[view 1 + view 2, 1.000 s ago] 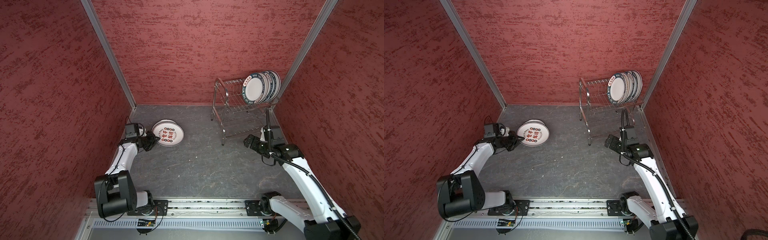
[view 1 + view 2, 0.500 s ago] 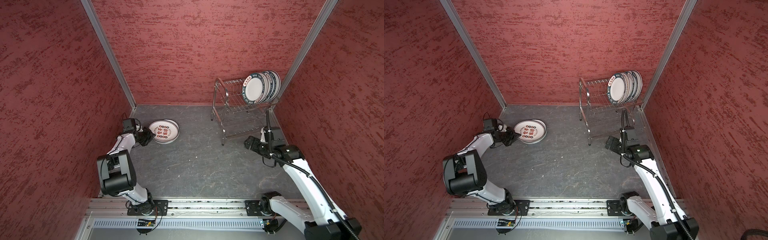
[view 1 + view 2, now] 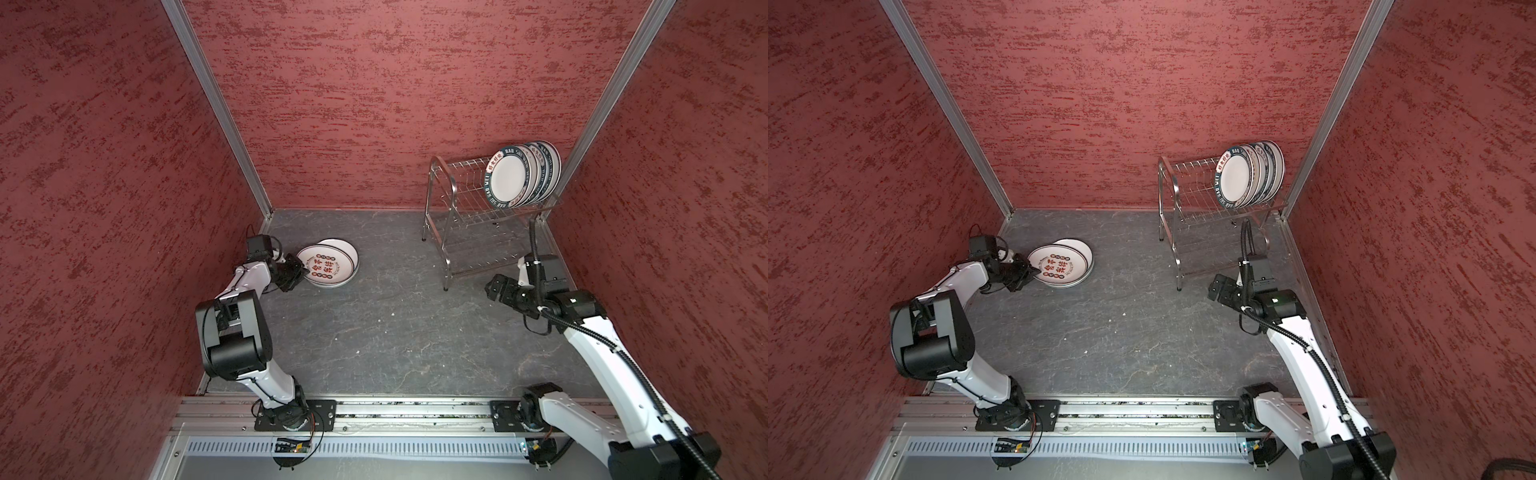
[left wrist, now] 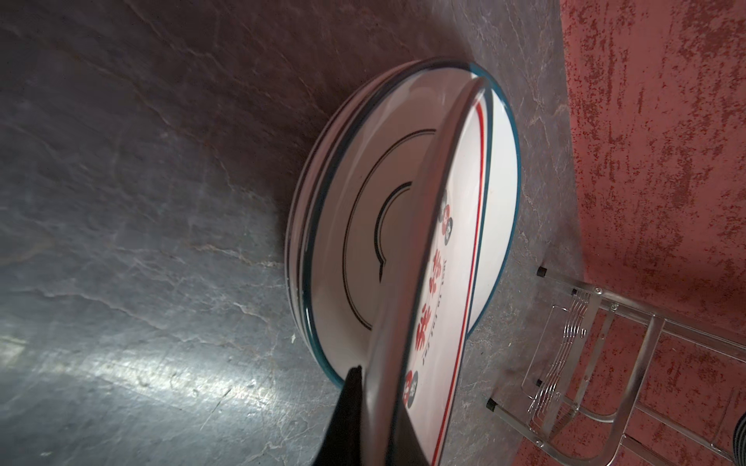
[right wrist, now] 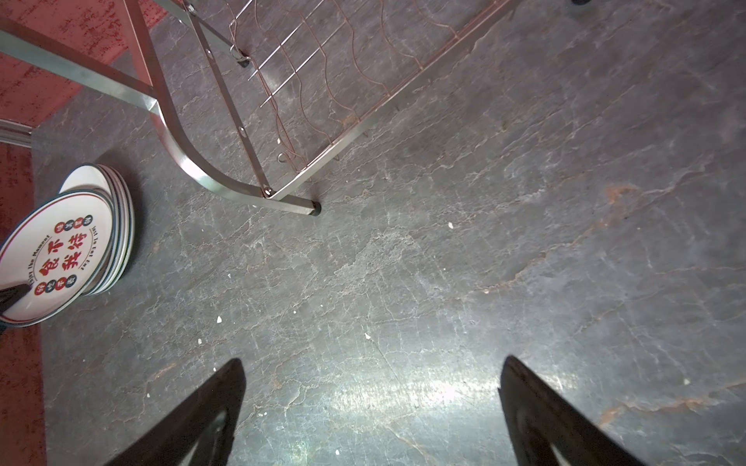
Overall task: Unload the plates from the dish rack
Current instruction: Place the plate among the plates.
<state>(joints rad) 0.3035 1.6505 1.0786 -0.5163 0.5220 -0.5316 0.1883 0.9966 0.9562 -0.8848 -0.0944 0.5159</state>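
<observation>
Plainly, the coming move turns on the dish rack [image 3: 467, 189], which shows in both top views [image 3: 1187, 195] standing in the far corner. Its lower tier is bare and its upper shelf is loaded only at the end away from the open floor. There a tight row of teal-rimmed plates [image 3: 512, 176] stands on edge, faces turned along the rack's length toward its empty end. Their rims are upright, their centres plain white, and lettering runs around the dark rim of the front one. The right gripper [image 3: 496, 288] hangs low just in front of the rack's nearest leg, so those plates lie above it and farther back, toward the loaded end. We judge the right arm far the nearer, and a reach would have to rise and meet a rim from the front. Its fingers [image 5: 193, 415] are spread wide with nothing but grey floor [image 5: 444, 262] between them. Well apart from the rack, off its empty end, a stack of plates [image 3: 348, 251] lies flat. Over it the left gripper [image 3: 302, 271] pinches the rim of a character plate [image 4: 444, 282], white with red-and-black Chinese characters and a thin red ring. That plate is tilted, its far edge down on or close to the stack and its gripped edge raised. We judge it is about to be let go.
</observation>
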